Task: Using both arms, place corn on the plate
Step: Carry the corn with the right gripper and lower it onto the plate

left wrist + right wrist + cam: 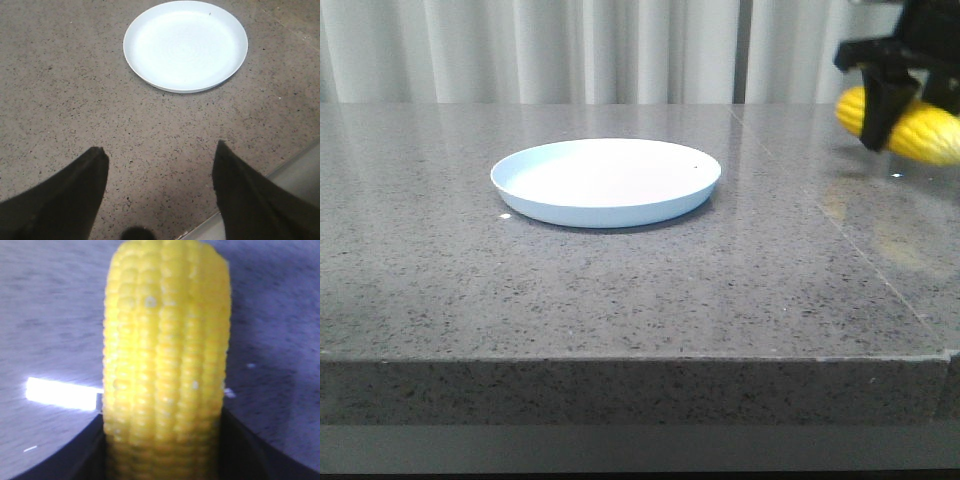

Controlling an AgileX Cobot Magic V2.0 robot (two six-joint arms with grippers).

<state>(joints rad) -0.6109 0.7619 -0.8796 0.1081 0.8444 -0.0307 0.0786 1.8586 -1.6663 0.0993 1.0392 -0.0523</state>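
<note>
The white plate (605,180) rests near the middle of the grey stone table, with nothing on it; it also fills the far part of the left wrist view as the plate (185,45). At the far right the bright yellow corn (920,128) hangs above the table, with my right gripper (882,105) shut across it. Up close, the corn (165,360) sits between the two dark fingers. My left gripper (160,165) is open over bare table, short of the plate, with nothing between its fingers. It does not show in the front view.
The stone table's front edge (640,365) runs across the front view, and a seam (840,235) crosses the top on the right. A table edge (295,170) lies close beside my left gripper. White curtains hang behind.
</note>
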